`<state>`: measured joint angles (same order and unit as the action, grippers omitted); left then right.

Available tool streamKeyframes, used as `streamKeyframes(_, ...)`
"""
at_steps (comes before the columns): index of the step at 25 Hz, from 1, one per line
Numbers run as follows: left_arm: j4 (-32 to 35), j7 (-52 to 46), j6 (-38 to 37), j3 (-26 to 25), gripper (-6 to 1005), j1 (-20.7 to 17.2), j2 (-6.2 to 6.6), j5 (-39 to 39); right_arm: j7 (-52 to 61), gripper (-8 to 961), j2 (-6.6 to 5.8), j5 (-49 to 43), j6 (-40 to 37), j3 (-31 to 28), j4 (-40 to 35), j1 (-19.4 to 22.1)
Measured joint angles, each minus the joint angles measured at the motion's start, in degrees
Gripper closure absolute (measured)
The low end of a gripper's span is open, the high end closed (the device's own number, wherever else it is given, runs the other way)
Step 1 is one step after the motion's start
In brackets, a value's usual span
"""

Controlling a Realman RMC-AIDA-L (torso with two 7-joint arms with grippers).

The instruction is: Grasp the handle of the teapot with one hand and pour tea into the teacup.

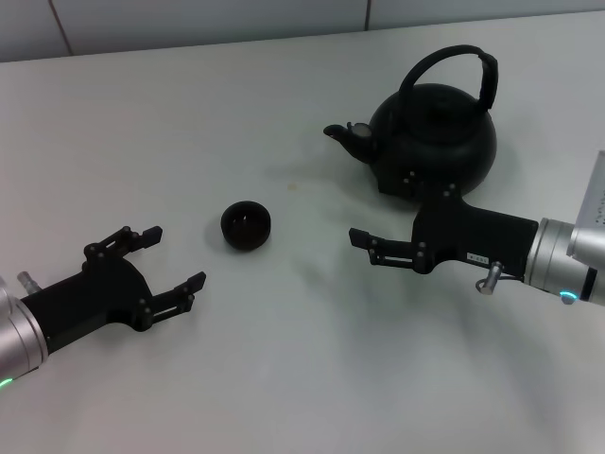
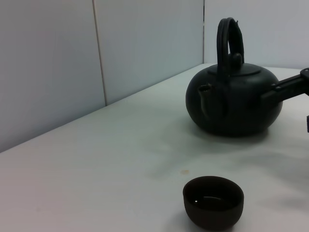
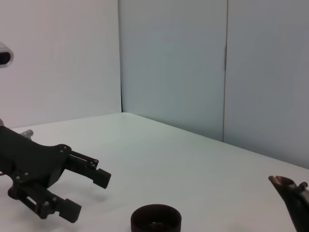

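Observation:
The matte black teapot point(image 1: 437, 137) stands upright at the back right, its spout point(image 1: 342, 133) pointing left and its arched handle point(image 1: 452, 62) upright over the lid. The small black teacup point(image 1: 246, 224) sits at the middle, left of the pot. My right gripper point(image 1: 369, 210) is open and empty, low in front of the pot; one finger lies by the pot's lower side, well below the handle. My left gripper point(image 1: 175, 257) is open and empty, left of and nearer than the cup. The left wrist view shows the teapot point(image 2: 234, 101) and cup point(image 2: 213, 201); the right wrist view shows the cup point(image 3: 156, 223).
The white table point(image 1: 284, 359) ends at a pale panelled wall point(image 1: 189, 24) at the back. The right wrist view shows my left gripper point(image 3: 89, 195) beyond the cup and the spout tip point(image 3: 288, 188) at the edge.

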<state>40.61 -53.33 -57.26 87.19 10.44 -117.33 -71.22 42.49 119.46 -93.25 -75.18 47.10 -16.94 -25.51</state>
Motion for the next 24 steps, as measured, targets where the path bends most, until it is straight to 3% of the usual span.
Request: streamKeyframes(24,0.00,0.09,0.05,0.00,159,-0.26,0.00,-0.06,0.13,113,0.15,-0.08,1.27,1.59,-0.03,-0.30)
